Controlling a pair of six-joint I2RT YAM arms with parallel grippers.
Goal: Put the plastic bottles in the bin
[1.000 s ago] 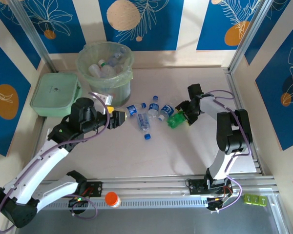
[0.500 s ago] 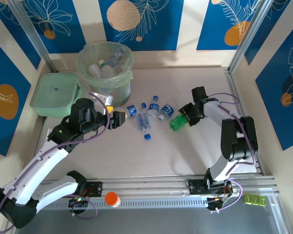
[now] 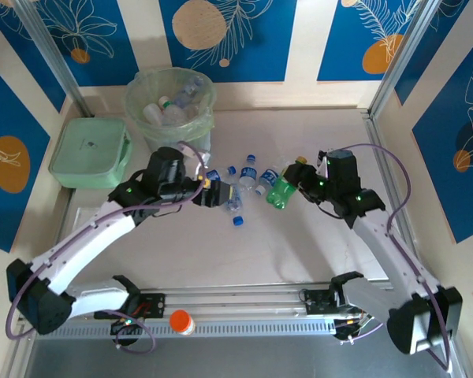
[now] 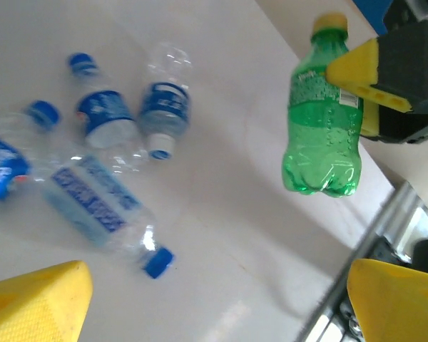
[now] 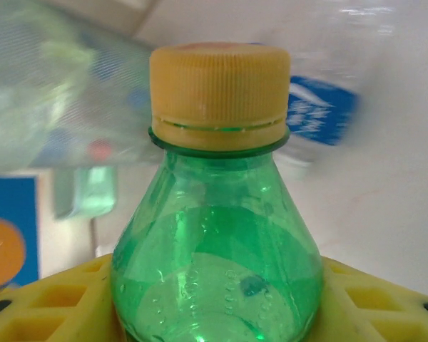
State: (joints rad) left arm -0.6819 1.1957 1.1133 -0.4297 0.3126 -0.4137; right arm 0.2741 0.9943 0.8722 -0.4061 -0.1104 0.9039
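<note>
Pale table, blue leaf-print walls, seen from top; bin at eleven o'clock, bottles inside. We see change — right gripper has clamped green bottle, lifted it off table; left gripper has advanced on loose clear bottles at centre, jaws spread. Left wrist: own yellow fingers wide, nothing between. Right wrist: yellow cap at twelve, pads pinching bottle. We judge: one more bin-bound — several left.

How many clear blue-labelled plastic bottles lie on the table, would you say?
4, by the left wrist view: the leftmost bottle; two middle bottles side by side; the lowest bottle. More may be hidden.
</note>
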